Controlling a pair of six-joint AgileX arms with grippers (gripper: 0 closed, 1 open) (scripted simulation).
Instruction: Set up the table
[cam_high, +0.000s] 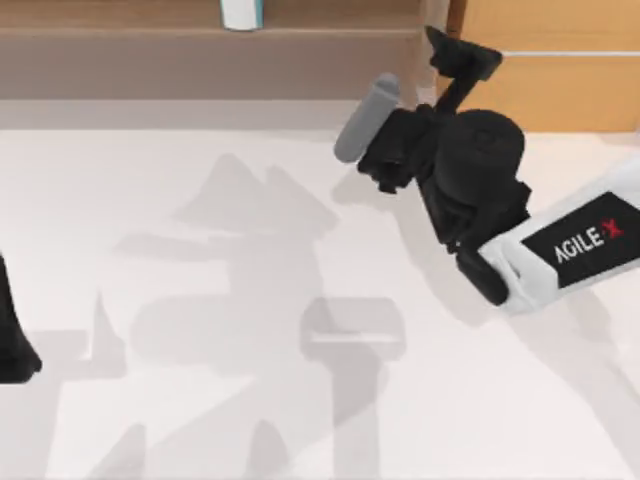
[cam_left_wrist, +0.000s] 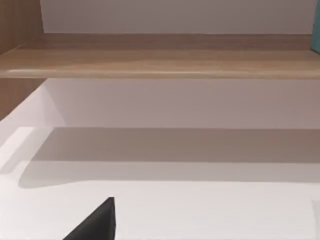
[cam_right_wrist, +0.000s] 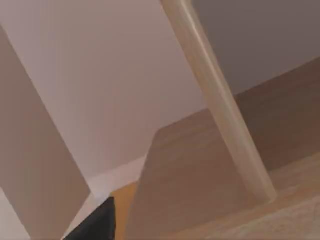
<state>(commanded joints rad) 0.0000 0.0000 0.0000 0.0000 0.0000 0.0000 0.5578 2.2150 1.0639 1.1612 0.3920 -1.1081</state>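
Note:
The table (cam_high: 210, 410) is a wide plain white surface with only arm shadows on it; it also shows in the left wrist view as the white table (cam_left_wrist: 210, 210). My right gripper (cam_high: 462, 55) is raised at the back right, past the table's far edge, pointing at the orange-wood drawer unit (cam_high: 560, 90). In the right wrist view a pale bar (cam_right_wrist: 215, 95) runs across wood panels close ahead. My left arm (cam_high: 14, 335) is parked at the table's left edge.
A brown wooden shelf board (cam_high: 200, 50) runs along the back, and the left wrist view looks at the shelf board (cam_left_wrist: 160, 57) from slightly above. A white and teal object (cam_high: 242, 12) stands on the shelf. The drawer's thin handle (cam_high: 570, 52) lies right of the right gripper.

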